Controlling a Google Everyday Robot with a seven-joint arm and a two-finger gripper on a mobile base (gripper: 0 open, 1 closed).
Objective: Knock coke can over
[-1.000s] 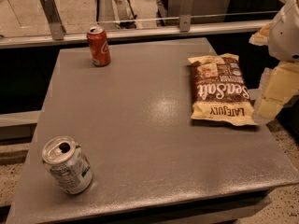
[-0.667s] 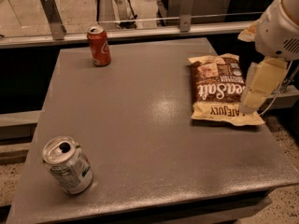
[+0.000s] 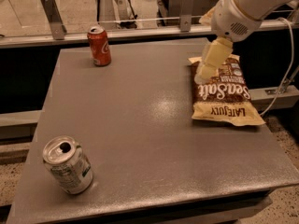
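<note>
Red-orange with a silver top and white script, the small coke can (image 3: 99,45) stands upright near the far left corner of the flat grey surface (image 3: 140,125). It is well apart from the cream-coloured claw (image 3: 202,76), which hangs at the far right over the upper edge of a brown-and-tan crinkled chip bag (image 3: 225,94). Whether the claw is open or closed I cannot tell, as it seems one pale block from here; a silver-white can (image 3: 67,164) with green-and-black print stands at the near left corner.
</note>
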